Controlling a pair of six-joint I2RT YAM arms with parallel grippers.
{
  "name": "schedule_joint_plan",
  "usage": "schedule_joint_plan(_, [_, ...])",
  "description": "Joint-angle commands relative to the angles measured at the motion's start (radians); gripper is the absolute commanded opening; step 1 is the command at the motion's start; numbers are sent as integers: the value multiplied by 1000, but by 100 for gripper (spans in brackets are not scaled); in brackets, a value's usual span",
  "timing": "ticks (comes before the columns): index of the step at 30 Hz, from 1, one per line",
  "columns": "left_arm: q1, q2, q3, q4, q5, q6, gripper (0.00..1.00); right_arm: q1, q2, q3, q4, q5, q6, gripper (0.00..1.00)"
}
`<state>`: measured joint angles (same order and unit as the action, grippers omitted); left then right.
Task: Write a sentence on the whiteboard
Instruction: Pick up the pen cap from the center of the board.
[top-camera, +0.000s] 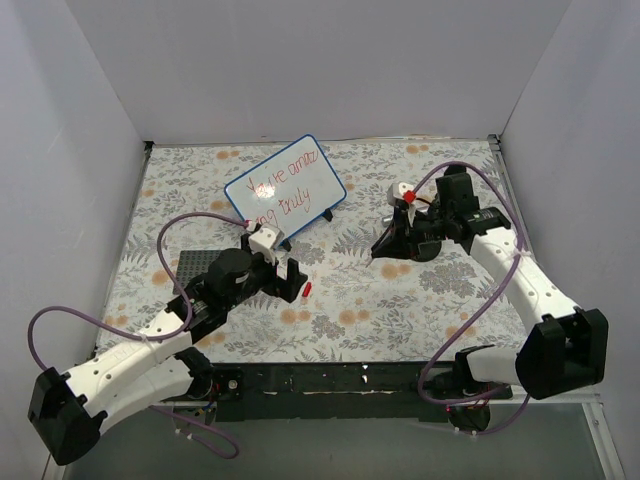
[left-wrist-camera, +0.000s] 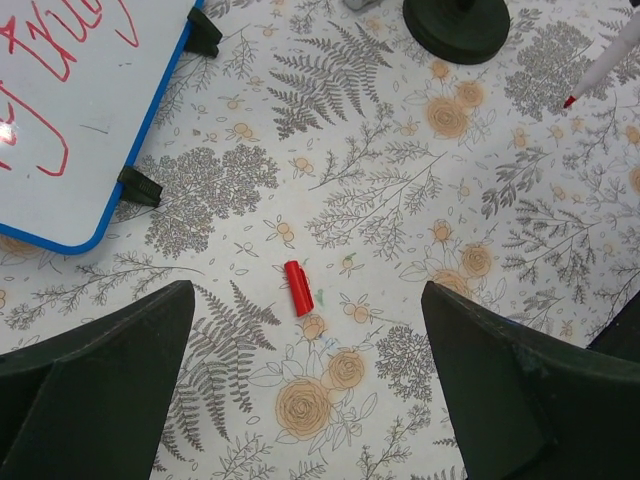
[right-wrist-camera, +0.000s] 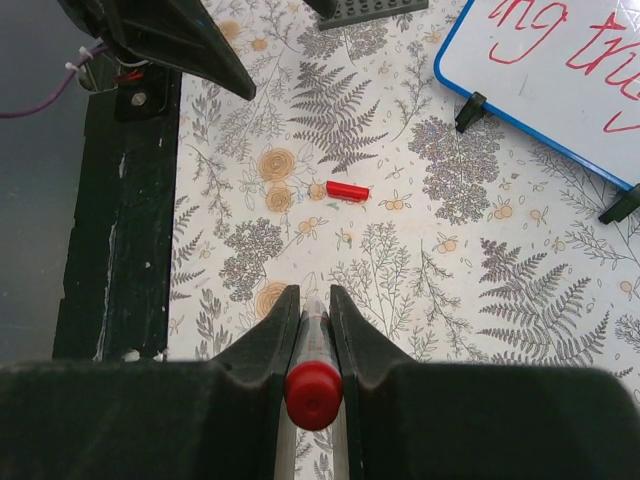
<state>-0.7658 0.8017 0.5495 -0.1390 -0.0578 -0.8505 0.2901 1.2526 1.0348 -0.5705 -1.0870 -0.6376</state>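
The whiteboard with a blue rim stands tilted on black feet at the back middle. The sentence is in red in two slanted lines; parts of it show in the left wrist view and the right wrist view. My right gripper is shut on a red-ended marker, right of the board and off it; the marker's tip points down above the table. A red marker cap lies on the table. My left gripper is open and empty, hovering just behind the cap.
A dark grey studded plate lies under my left arm. The table has a floral cloth and a black front edge. White walls close in the left, back and right sides.
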Motion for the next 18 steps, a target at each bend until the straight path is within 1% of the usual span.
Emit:
schedule_joint_plan(1, [5, 33, 26, 7, 38, 34, 98, 18, 54, 97, -106, -45, -115, 1])
schedule_joint_plan(4, [5, 30, 21, 9, 41, 24, 98, 38, 96, 129, -153, -62, -161, 1])
schedule_joint_plan(6, [5, 21, 18, 10, 39, 7, 98, 47, 108, 127, -155, -70, -172, 1])
schedule_joint_plan(7, [5, 13, 17, 13, 38, -40, 98, 50, 108, 98, -117, -74, -162, 1])
schedule_joint_plan(9, [5, -16, 0, 24, 14, -118, 98, 63, 104, 84, -108, -39, -146, 1])
schedule_joint_plan(10, [5, -25, -5, 21, 6, -165, 98, 67, 96, 73, -65, -27, -125, 1])
schedule_joint_plan(11, [5, -48, -20, 12, 10, -244, 98, 64, 79, 52, -46, -25, -108, 1])
schedule_joint_plan(13, [5, -79, -43, 13, 27, -321, 98, 70, 68, 33, 1, -25, -60, 1])
schedule_joint_plan(14, [5, -100, -66, 18, 21, -399, 98, 72, 61, 15, 15, -24, -47, 1])
schedule_joint_plan(16, [5, -143, -114, 15, 10, -432, 98, 81, 56, -2, 62, -10, -1, 1])
schedule_joint_plan(18, [5, -135, -111, -19, 1, -452, 98, 93, 51, -22, 83, -5, 10, 1])
